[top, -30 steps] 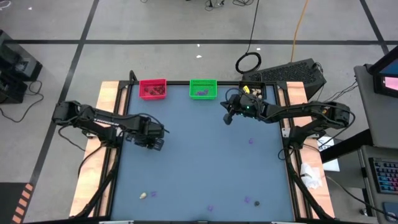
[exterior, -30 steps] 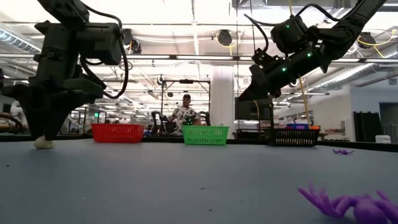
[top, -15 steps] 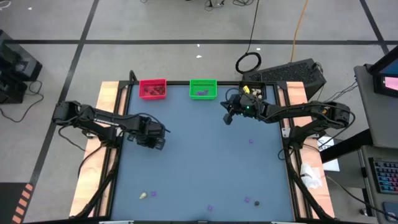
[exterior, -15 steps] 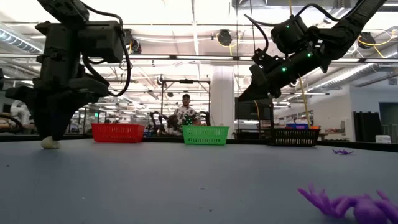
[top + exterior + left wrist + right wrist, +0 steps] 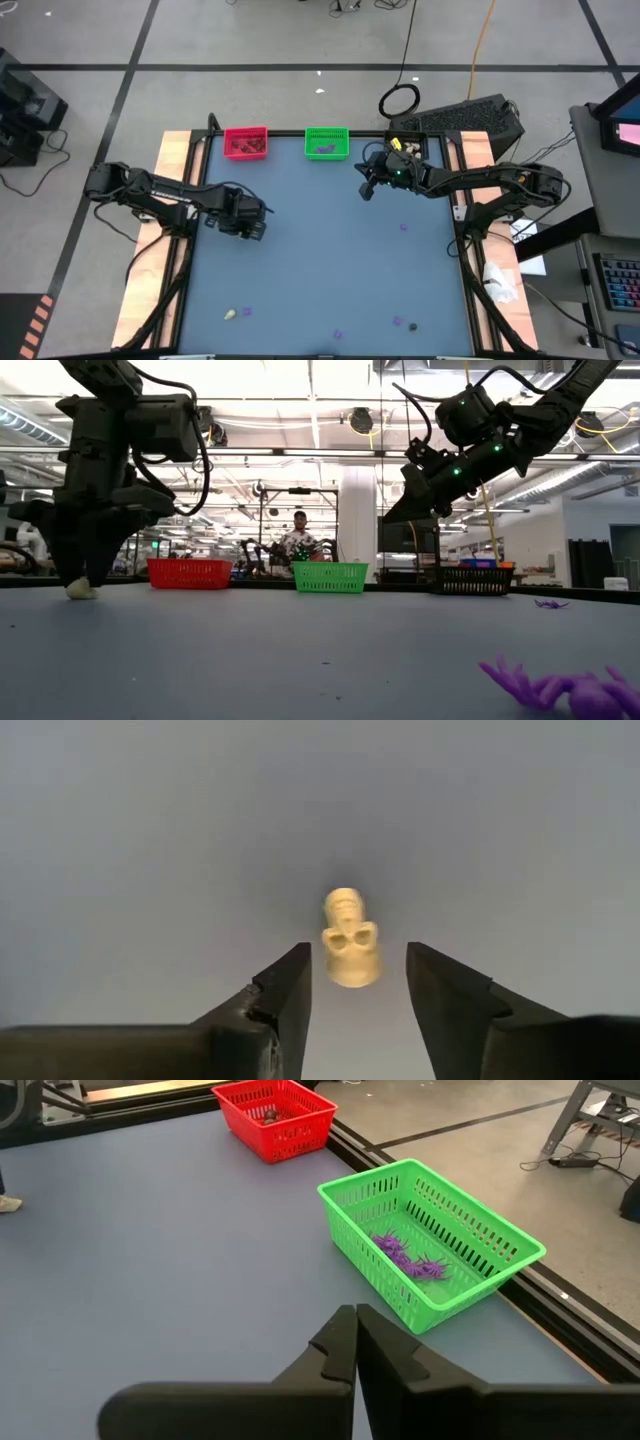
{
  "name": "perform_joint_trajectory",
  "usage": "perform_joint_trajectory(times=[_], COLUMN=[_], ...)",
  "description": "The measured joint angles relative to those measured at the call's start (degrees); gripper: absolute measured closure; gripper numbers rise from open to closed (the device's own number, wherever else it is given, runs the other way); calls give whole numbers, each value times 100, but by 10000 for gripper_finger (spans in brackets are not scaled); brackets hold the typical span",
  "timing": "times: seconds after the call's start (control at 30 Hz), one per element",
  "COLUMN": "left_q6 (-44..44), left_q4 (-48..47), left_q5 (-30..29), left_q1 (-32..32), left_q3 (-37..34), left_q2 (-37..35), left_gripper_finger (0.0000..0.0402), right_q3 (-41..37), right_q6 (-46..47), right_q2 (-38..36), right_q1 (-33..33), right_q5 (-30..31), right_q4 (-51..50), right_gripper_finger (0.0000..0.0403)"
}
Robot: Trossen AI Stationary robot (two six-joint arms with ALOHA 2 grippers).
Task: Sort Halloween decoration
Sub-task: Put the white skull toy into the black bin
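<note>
A cream-white skull trinket (image 5: pixel 350 945) lies on the blue table between the fingers of my open left gripper (image 5: pixel 358 970), which points down over it at the table's left side (image 5: pixel 252 228). The fingers stand on either side of the skull with gaps showing. In the low view the skull (image 5: pixel 80 589) rests on the table under that gripper (image 5: pixel 88 572). My right gripper (image 5: pixel 356 1342) is shut and empty, and hovers high near the green bin (image 5: pixel 366 190). Loose trinkets lie by the near edge: a cream lump (image 5: pixel 231 314), purple bits (image 5: pixel 338 333) and a dark lump (image 5: pixel 412 325).
The red bin (image 5: pixel 246 142), green bin (image 5: pixel 327 142) with purple bits inside (image 5: pixel 408 1258), and black bin (image 5: pixel 472 580) stand along the far edge. One purple bit (image 5: pixel 404 226) lies right of centre, and a purple spider (image 5: pixel 560 688) near the low camera. A person (image 5: pixel 298 540) stands in the room behind.
My left gripper has edged a little toward the table's right, over the cream skull, still pointing down and open. The right arm has kept still.
</note>
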Motion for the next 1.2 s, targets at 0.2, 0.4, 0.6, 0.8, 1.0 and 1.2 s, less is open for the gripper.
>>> perform_joint_trajectory(times=[0.2,0.4,0.6,0.8,1.0,1.2], left_q6=[2,-83,-253,-233,-124,190], left_q4=[-13,-3,31,269,311,256], left_q5=[2,-3,-176,-234,-183,-141], left_q1=[-10,-197,-272,-269,-267,-267], left_q3=[-31,-31,-29,-25,-1,22], left_q2=[0,0,45,361,502,437], left_gripper_finger=[280,299,300,284,258,310], right_q3=[0,0,0,0,0,0], right_q6=[0,1,0,24,24,24], right_q2=[0,0,0,2,2,2], right_q1=[-2,0,0,0,-1,-2], right_q5=[0,0,0,0,0,0], right_q4=[0,-2,-2,-24,-24,-22], right_gripper_finger=[403,403,403,403,403,403])
